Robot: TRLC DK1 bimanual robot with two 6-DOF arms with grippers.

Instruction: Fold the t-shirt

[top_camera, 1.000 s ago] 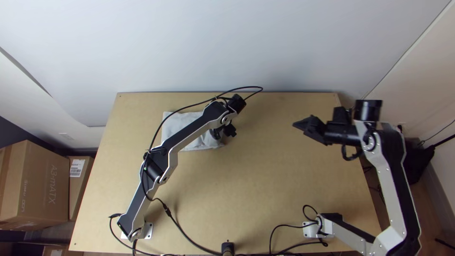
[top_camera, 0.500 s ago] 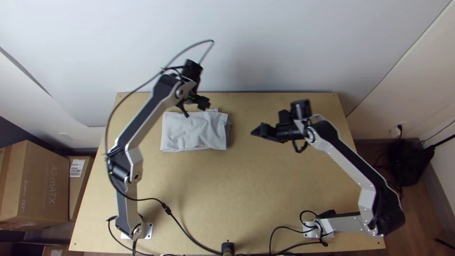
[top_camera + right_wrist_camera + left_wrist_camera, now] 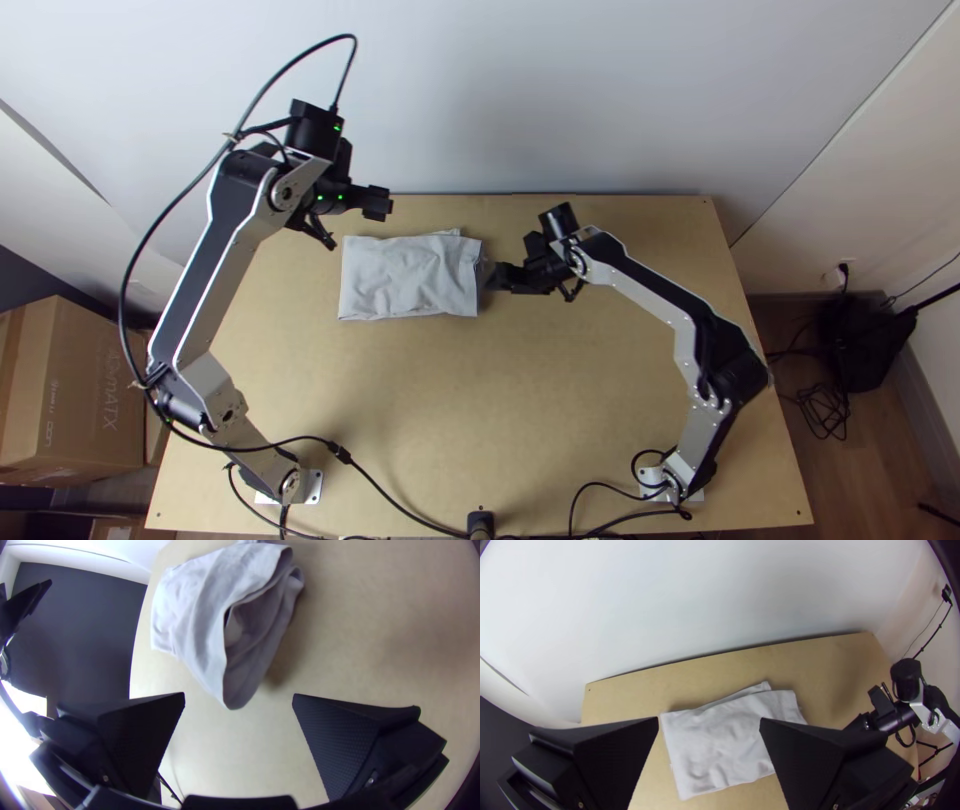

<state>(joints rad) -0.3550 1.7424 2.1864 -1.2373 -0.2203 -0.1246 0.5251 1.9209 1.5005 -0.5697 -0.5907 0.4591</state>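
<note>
T-shirt (image 3: 410, 277): lying folded, long axis running along wooden table (image 3: 520, 400)'s far edge
Right gripper (image 3: 239, 693): gaping empty, sitting nearer; T-shirt lying just toward table's left side
Left gripper (image 3: 709, 719): gaping empty, hovering higher

T-shirt (image 3: 410, 277) (folded) on wooden table (image 3: 500, 400)
</note>
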